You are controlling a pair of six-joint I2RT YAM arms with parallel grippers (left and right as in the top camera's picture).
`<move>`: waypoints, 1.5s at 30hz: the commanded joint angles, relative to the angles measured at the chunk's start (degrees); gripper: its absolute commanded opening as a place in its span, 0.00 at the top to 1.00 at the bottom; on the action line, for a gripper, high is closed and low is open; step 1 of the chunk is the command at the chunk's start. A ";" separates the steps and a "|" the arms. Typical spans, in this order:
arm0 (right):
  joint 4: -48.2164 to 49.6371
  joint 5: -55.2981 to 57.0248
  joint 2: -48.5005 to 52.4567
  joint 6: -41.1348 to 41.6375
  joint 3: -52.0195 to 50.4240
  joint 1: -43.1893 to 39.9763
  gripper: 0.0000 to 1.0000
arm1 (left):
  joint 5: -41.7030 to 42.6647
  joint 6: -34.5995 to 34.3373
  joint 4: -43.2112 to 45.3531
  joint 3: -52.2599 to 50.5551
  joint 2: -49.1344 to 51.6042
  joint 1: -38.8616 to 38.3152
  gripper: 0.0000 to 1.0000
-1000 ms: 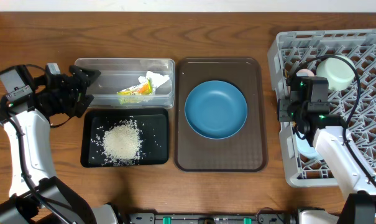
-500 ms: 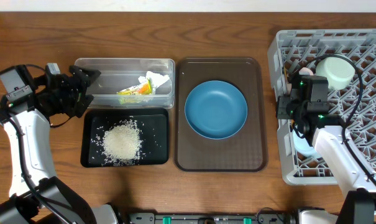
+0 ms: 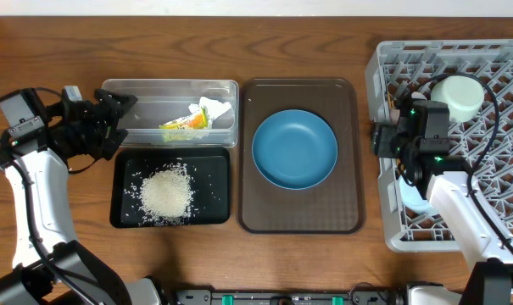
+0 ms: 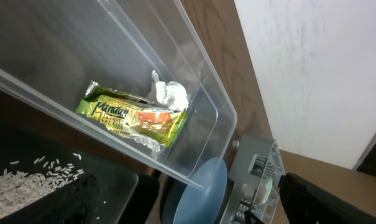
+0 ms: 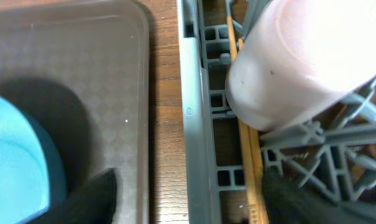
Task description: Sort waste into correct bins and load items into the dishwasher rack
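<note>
Pink and leaning among the pegs just ahead of the right pincer (image 5: 197, 199), the cup (image 5: 299, 56) sits inside the dishwasher rack (image 5: 194, 124). Its rounded end is turned towards the rack's near wall, and its body slants away up and right in the wrist view. That pincer's fingers (image 5: 91, 199) are spread wide and pinch nothing, with the wall lying between them. Under the cup the chopsticks (image 5: 250, 155) lie side by side, their long axis along the wall, pointing straight away from the pincer. The blue plate (image 3: 294, 148) rests on the brown tray (image 3: 301, 216), to that pincer's left beyond the wall.

The left pincer (image 3: 119, 125) is also spread and empty, at the end of the clear tub (image 3: 137, 89). Ahead of it the snack wrapper (image 4: 135, 118) lies lengthwise in the tub, with the napkin (image 4: 170, 94) touching its far side. Loose rice (image 3: 165, 193) is heaped in the black tray (image 3: 120, 216) beside that pincer.
</note>
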 commanded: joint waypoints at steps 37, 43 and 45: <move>4.17 -13.42 -4.72 -22.32 3.15 33.90 0.28 | 0.68 -0.46 -0.11 0.33 -0.07 0.20 0.06; 5.31 -5.70 -2.56 -22.29 3.15 36.74 0.67 | 0.68 -0.46 -0.11 0.33 -0.07 0.20 0.06; 6.19 -6.19 -1.36 -22.25 3.15 37.00 0.66 | 0.66 -0.46 -0.11 0.33 -0.07 0.20 0.06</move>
